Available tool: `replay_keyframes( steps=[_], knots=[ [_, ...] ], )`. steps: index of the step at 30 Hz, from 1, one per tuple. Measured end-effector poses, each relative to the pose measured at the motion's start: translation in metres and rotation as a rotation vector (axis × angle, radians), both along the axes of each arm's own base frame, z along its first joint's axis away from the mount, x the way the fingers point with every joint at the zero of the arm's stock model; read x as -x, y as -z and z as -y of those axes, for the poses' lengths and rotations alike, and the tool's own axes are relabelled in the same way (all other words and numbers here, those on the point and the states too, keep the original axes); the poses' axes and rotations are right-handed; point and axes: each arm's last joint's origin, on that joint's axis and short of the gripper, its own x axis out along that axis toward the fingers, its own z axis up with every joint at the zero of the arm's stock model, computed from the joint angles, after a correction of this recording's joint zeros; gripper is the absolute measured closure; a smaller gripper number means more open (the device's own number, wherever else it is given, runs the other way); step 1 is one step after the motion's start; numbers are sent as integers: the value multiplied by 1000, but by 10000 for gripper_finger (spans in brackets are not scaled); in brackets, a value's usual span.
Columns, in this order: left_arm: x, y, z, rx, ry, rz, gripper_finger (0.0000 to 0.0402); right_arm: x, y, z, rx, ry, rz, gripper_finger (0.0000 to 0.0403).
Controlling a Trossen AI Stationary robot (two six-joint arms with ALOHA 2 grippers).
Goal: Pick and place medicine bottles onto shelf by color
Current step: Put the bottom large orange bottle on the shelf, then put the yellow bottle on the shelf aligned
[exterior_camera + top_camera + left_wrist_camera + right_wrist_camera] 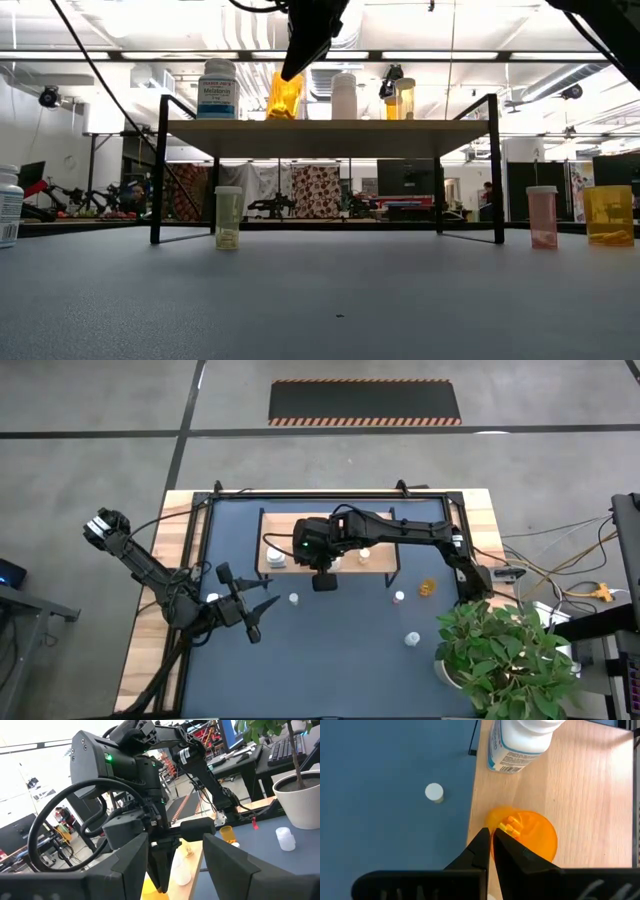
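The light-wood shelf (385, 565) stands at the far middle of the blue table. My right gripper (322, 565) is over the shelf's left part, shut on an open orange bottle (532, 835) with yellow pills inside. A labelled white bottle (520, 740) stands beside it on the shelf. The low view shows the labelled white bottle (218, 90), another white bottle (344, 97) and an amber bottle (404, 98) on the shelf top. Small bottles (294, 599) (399, 597) (411, 638) and an orange one (427, 589) stand on the table. My left gripper (250, 605) is open and empty, near the table's left. My right gripper pinches the orange bottle's rim (491, 822) on the side toward the shelf's edge. One finger seems to be inside the mouth and one outside. The fingers come from above, pointing down. In the low view the bottle (285, 97) has its base on the shelf top.
A green potted plant (500, 655) stands at the table's near right corner. In the low view a pale bottle (228, 217), a pink one (541, 216), an orange one (608, 215) and a white one (8, 205) stand on the table around the shelf's black legs (157, 170).
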Motion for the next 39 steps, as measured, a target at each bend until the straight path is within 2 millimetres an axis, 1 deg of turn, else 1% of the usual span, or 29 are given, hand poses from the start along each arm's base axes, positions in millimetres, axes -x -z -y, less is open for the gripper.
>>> replay_keyframes(
  steps=[3,11,17,22,26,29,33,36,39],
  knots=[
    [0,0,0,0,0,0,228,0,0,0,0,0,0,370],
    [0,0,0,0,0,0,228,0,0,0,2,1,2,309],
    [0,0,0,0,0,0,228,1,-3,0,2,2,7,279],
    [0,0,0,0,0,0,228,10,-18,-1,-7,18,42,268],
    [0,0,0,0,0,0,228,25,-39,-5,-27,44,86,266],
    [0,0,0,-13,0,-5,228,41,-57,-12,-48,56,109,266],
    [0,0,0,-18,1,-7,228,61,-73,-31,-75,44,120,266],
    [0,-2,0,-15,1,-4,228,70,-77,-51,-96,14,132,266],
    [0,-2,0,-14,1,-2,228,80,-73,-72,-119,-12,111,268]
  ],
)
